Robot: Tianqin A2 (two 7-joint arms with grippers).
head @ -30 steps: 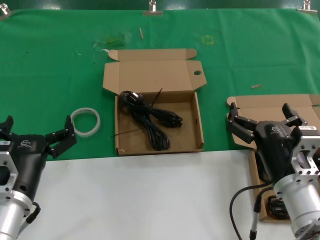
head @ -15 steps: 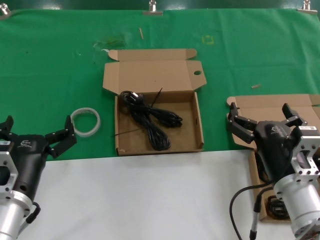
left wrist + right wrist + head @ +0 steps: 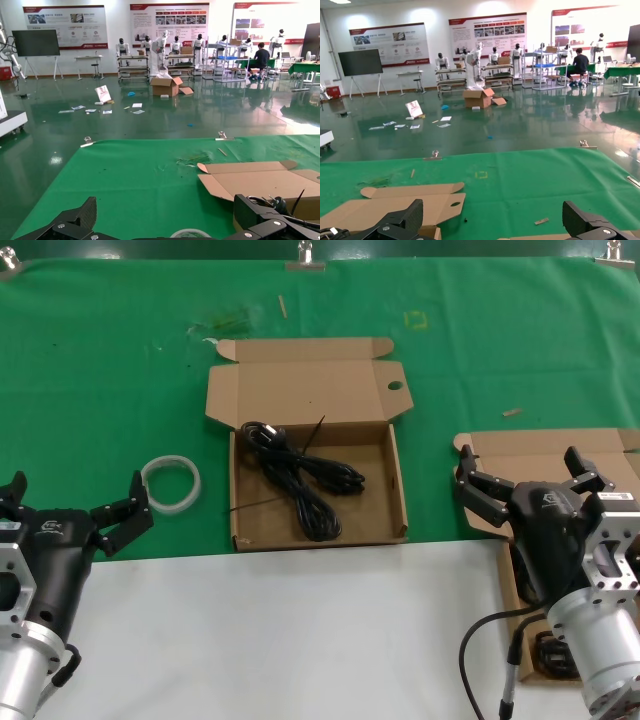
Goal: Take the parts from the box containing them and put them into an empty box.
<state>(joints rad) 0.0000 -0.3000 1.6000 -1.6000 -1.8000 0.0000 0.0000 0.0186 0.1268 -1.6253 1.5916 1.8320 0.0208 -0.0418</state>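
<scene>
Green cloth (image 3: 100,390) over white table (image 3: 300,640), exhibition hall with wall posters (image 3: 65,20), text unreadable, left gripper (image 3: 70,510) and right gripper (image 3: 525,475) both spread, holding nothing.

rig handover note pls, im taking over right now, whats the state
Left gripper: open, empty, parked at the near left by the white plastic ring.
Right gripper: open, empty, over the wide brown cardboard carton at the right edge.
One bundle of thin black power cords lies in the squarish brown carton with the holed lid tab, centre of the green cloth.
Done: that bundle is in place.
Left: something dark shows in the wide carton under the right arm, probably more cords; move it across.
</scene>
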